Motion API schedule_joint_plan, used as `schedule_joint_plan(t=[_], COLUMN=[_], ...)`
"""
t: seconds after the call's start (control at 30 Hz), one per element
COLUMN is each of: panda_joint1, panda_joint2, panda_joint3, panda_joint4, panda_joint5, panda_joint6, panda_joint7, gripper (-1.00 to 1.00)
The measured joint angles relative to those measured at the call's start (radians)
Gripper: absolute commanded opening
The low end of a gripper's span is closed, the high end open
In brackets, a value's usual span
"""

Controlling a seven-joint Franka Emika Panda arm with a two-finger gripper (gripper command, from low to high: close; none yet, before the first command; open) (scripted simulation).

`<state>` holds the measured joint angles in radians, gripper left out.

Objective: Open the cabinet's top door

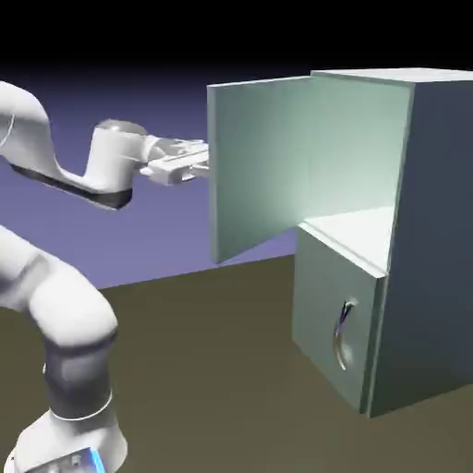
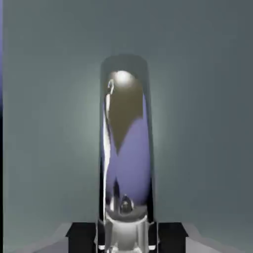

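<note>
- My jaws (image 1: 205, 159) are clamped shut on the top door's handle (image 2: 126, 148); in the hand view the shiny curved bar fills the middle and runs down between the fingertips (image 2: 81, 237) at the bottom edge.
- In the exterior view the handle itself is hidden behind the door, so I see only the hand meeting the door's left edge.
- The top door (image 1: 263, 166) stands swung well open, its panel reaching left from the cabinet (image 1: 430, 240), hinged at the far side and free at the left edge where my hand is.
- The hand lies level, pointing right into the door's outer face.
- Behind the open door I can see the pale shelf floor (image 1: 356, 231) of the upper compartment.
- The lower door (image 1: 333, 314) is shut, flush with the cabinet front, its curved silver handle (image 1: 344, 334) upright near its right edge.
- The cabinet sits on the dull brown floor (image 1: 212, 369), on the right of the scene.
- The backdrop (image 1: 139, 102) is plain blue-violet, fading to black at the top.
- My arm (image 1: 65, 323) rises from the lower left, its forearm crossing to the hand up at top-door height.
- The open door stands between my hand and the cabinet's interior.
- In the hand view, grey-green door panel fills everything around the handle.
</note>
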<state>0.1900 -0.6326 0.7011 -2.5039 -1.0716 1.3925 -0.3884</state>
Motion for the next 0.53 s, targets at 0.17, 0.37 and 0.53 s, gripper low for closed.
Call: schedule_joint_plan(t=[0.17, 0.37, 0.53], panda_joint1=[-0.108, -0.218, -0.231], panda_joint2=[0.170, 0.387, 0.568], panda_joint3=[0.155, 0.320, 0.394], panda_joint4=[0.171, 0.359, 0.480], panda_joint5=[0.066, 0.088, 0.075], panda_joint6=[-0.217, -0.466, -0.648], panda_joint7=[0.061, 0.158, 0.255], gripper=[-1.00, -1.00, -1.00])
